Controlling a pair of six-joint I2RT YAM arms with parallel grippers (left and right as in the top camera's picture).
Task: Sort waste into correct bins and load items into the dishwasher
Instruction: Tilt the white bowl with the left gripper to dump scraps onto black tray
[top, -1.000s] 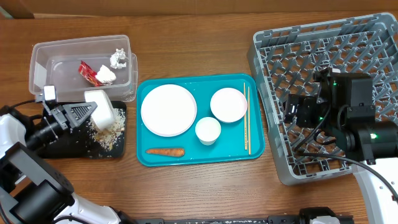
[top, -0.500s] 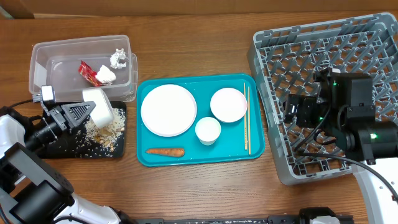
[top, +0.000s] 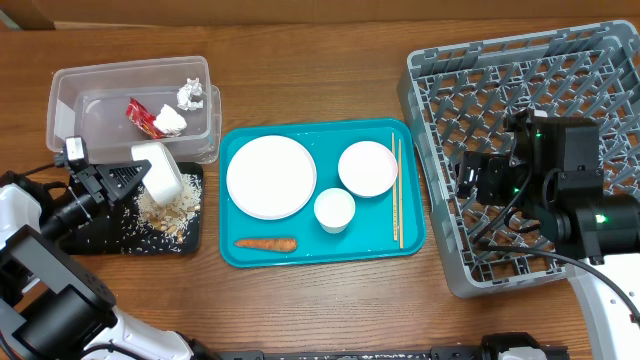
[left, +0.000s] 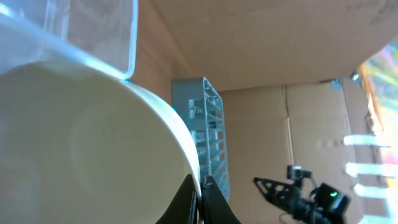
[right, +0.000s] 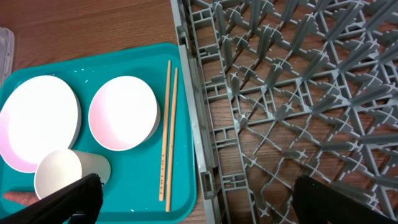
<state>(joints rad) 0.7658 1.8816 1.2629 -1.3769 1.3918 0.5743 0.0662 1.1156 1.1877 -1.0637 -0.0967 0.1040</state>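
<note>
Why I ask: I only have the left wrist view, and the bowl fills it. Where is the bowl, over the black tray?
Observer: Yes. From overhead, the left hand holds the bowl tilted over the black tray, beside the clear tub.
Operator: Has any food landed?
Observer: Pale scraps lie heaped on the tray under the bowl's mouth, with some scattered around.
Operator: Anything else left to bin?
Observer: One carrot lies on the teal tray, near its front edge.
</note>
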